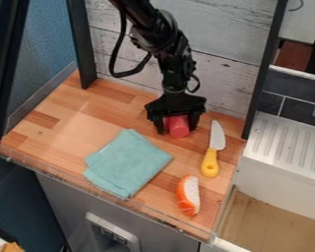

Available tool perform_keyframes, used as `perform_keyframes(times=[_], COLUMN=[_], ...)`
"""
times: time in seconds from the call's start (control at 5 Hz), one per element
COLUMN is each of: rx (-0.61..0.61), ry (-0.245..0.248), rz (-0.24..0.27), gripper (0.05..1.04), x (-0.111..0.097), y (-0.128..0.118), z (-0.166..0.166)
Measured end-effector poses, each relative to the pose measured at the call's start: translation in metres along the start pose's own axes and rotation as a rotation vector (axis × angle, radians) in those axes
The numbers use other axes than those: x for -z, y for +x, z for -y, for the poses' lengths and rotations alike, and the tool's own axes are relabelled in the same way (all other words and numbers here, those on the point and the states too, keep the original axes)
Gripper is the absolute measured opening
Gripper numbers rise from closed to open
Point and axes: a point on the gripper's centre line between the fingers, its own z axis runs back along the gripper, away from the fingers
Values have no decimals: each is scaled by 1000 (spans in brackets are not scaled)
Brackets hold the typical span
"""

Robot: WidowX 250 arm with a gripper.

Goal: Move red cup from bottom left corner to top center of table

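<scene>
Okay, your hand [178,127] is clamped on the red cup [178,129], twelve o'clock from the orange-and-white piece [189,195].

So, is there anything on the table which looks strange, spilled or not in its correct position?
The red cup at the gripper looks tipped over: its round end faces the camera, not upward. The cloth is folded unevenly, with layers not lined up at its left corner. I see no spill.
</scene>
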Motion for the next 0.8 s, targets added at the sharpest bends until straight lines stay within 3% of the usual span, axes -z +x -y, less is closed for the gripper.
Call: perform_keyframes(times=[0.4, 0.6, 0.8], rx=[5, 36, 44], ry=[-79, -102, -103], rz=[94, 111, 114], gripper=[1001, 1001, 1001], x=[-69, -91, -93], y=[16, 12, 12], z=[0, -2, -2])
